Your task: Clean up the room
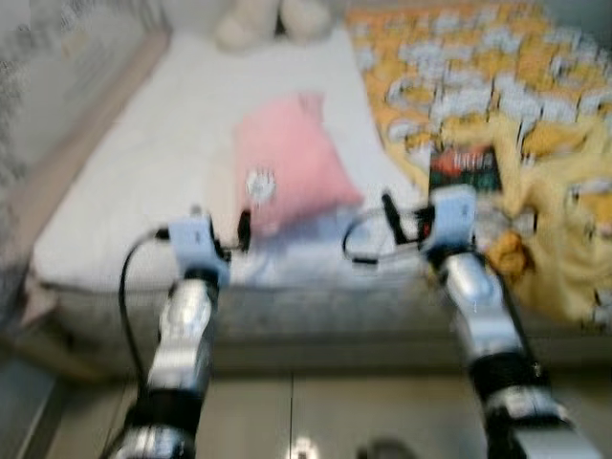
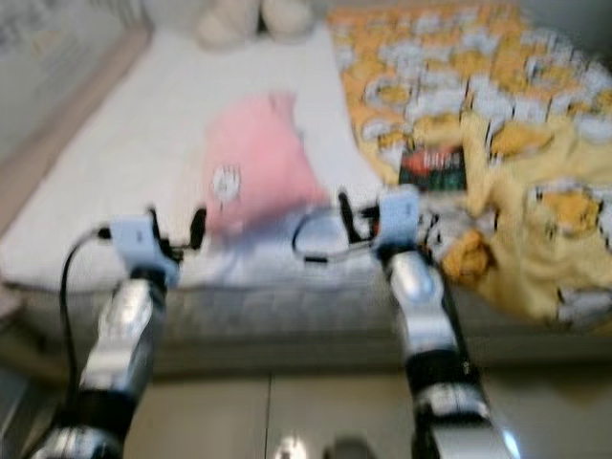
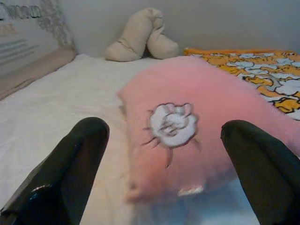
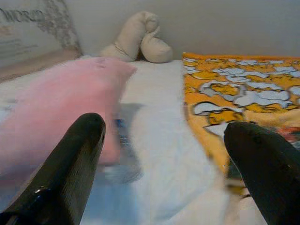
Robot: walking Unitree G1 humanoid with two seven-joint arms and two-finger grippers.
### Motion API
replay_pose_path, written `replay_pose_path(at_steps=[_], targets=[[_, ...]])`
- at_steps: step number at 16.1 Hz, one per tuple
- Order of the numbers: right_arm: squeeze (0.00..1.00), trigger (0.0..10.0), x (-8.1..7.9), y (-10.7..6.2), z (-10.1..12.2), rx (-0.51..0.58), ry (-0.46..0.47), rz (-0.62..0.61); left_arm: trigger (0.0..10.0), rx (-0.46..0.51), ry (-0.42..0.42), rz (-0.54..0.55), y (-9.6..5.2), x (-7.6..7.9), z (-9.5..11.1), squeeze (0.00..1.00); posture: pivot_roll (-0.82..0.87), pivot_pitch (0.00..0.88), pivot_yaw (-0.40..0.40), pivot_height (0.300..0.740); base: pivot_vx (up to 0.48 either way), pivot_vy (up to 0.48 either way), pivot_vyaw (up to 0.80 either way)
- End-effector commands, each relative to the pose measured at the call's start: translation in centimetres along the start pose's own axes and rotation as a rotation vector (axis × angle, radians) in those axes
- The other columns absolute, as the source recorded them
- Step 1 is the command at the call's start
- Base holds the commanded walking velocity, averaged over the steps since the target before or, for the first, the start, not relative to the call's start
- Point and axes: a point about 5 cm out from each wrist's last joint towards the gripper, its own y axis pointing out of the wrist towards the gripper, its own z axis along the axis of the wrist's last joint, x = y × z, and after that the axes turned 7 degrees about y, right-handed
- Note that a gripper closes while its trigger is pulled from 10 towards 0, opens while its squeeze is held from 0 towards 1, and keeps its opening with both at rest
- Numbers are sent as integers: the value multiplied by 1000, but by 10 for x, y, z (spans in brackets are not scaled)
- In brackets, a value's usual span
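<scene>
A pink pillow (image 1: 287,163) with a white flower patch lies on the white bed (image 1: 163,143). My left gripper (image 1: 244,229) reaches over the bed's near edge just in front of the pillow, open, its fingers (image 3: 79,154) spread wide with the pillow (image 3: 187,136) between and beyond them. My right gripper (image 1: 392,218) is held at the same height to the pillow's right, also open, one finger (image 4: 75,159) near the pillow's side (image 4: 56,108). Neither holds anything. An orange and yellow patterned blanket (image 1: 497,105) covers the bed's right side.
A beige plush toy (image 1: 268,19) lies at the head of the bed. A dark book or packet (image 1: 464,170) rests on the blanket, with a small orange thing (image 1: 507,253) near its edge. The headboard and wall (image 1: 57,124) run along the left. Floor tiles (image 1: 325,411) lie below.
</scene>
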Motion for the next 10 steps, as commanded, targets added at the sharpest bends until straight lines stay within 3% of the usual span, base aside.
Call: replay_pose_path(at_steps=[1,7,10], targets=[[0,10000,4,3,6,12,0,-5,10000,4,-2,-18,1,7,3,0,-180,0,95,740,480,0,0],[0,10000,4,13,24,42,-9,6,10000,36,-3,-31,7,7,12,0,-180,0,92,740,480,0,0],[0,10000,8,24,30,11,53,-10,10000,58,15,-44,16,5,22,0,-175,0,92,740,480,0,0]])
